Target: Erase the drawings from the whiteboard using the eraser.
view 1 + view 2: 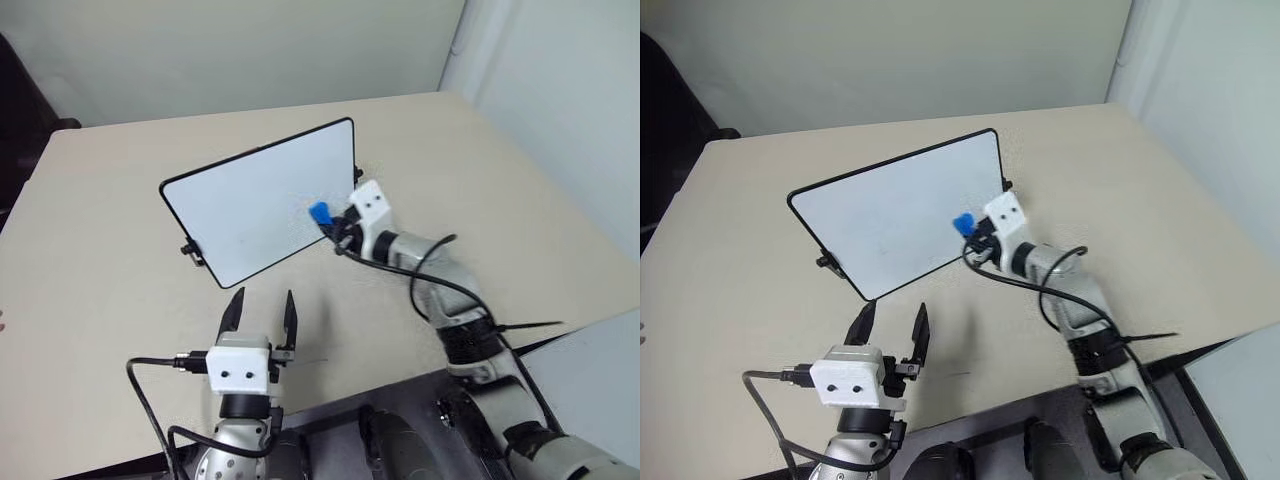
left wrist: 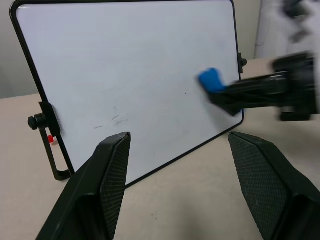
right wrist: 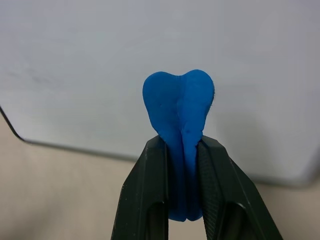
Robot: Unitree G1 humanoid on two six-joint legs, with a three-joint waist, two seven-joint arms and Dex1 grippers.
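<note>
Left end effector (image 1: 263,312): nearest the head camera, low over the table's near edge, its two black fingers spread wide with nothing between them; it points at the board and is well apart from it.
Right end effector (image 1: 333,226): fingers pinched tight on the eraser, reaching in from the right toward the board's lower right part.
Eraser (image 3: 178,117): small bright blue block, squeezed so hard that it folds, its free end bulging past the fingertips toward the white face; whether it is touching the board I cannot tell.
Whiteboard (image 1: 250,195): stands tilted back on small black clip feet near the middle of the table (image 1: 110,240), black frame all round.
Drawings (image 2: 114,120): only faint thin strokes show, low on the face and toward the board's left side, well apart from the eraser.
Step in hand: wiping, judged nearly done, with a light residue left to clear.
How to do it well: carry the eraser across to the faint strokes and press its bulging end flat on the face, not the hard fingertips.
Pressure: keep it light, since the board leans on small feet and could tip or slide back.
Stroke: short overlapping passes along the face, staying inside the frame.
Risk: the soft block may slip deeper into the pinch.
</note>
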